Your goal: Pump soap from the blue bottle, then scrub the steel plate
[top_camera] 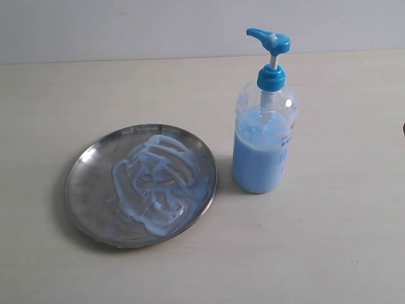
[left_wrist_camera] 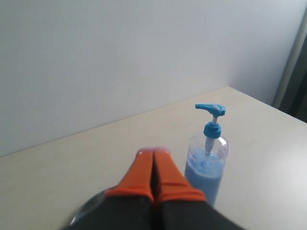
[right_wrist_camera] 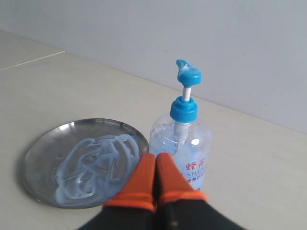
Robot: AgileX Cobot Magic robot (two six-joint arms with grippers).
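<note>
The steel plate (top_camera: 85, 183) lies on the table's left part, smeared with thick swirls of pale blue soap (top_camera: 158, 183). Just right of it stands the blue bottle (top_camera: 262, 145), upright, about half full, its blue pump head (top_camera: 271, 39) raised. Neither arm appears in the exterior view. In the left wrist view my left gripper (left_wrist_camera: 153, 152) is shut and empty, held above the table with the bottle (left_wrist_camera: 206, 167) beyond it and a sliver of the plate (left_wrist_camera: 88, 208) below. My right gripper (right_wrist_camera: 156, 157) is also shut on nothing, short of the bottle (right_wrist_camera: 184, 143) and plate (right_wrist_camera: 36, 158).
The pale table (top_camera: 329, 253) stretches around both objects. A light wall (top_camera: 126, 25) runs along its far edge. A dark upright edge (left_wrist_camera: 295, 72) shows at one side of the left wrist view.
</note>
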